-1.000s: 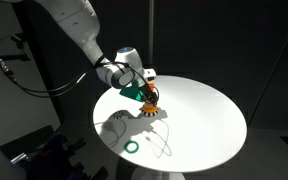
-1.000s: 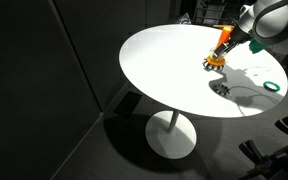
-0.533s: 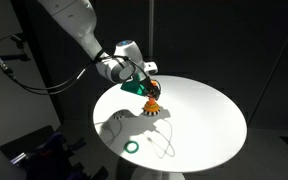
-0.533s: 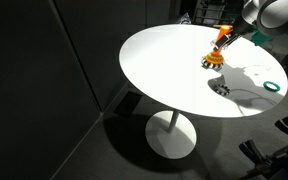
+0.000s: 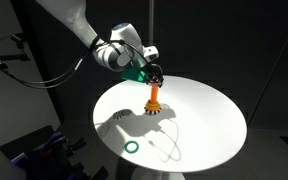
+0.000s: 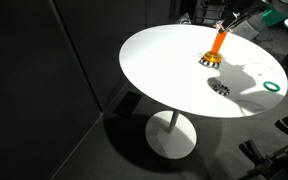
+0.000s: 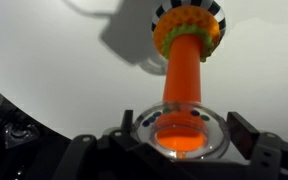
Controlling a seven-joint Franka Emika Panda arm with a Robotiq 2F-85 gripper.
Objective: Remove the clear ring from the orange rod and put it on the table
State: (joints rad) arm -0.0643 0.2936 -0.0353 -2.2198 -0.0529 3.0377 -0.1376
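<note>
The orange rod (image 5: 155, 97) stands upright on its round base on the white table (image 5: 209, 125), and shows in both exterior views (image 6: 219, 42). My gripper (image 5: 155, 78) is right above the rod's top. In the wrist view my gripper (image 7: 176, 143) is shut on the clear ring (image 7: 142, 126), one finger on each side. The ring's speckled rim circles the top end of the rod (image 7: 187, 70). The rod's base (image 7: 189, 22) is far below. In an exterior view the gripper and part of the arm (image 6: 228, 21) show, at the frame's top edge.
A solid green ring (image 5: 132, 147) lies on the table near its edge, also in an exterior view (image 6: 272, 86). The table (image 6: 164, 60) is round with dark surroundings. The arm's shadow falls beside the rod.
My gripper has risen along the rod from near its base to its top, carrying the clear ring up with it.
</note>
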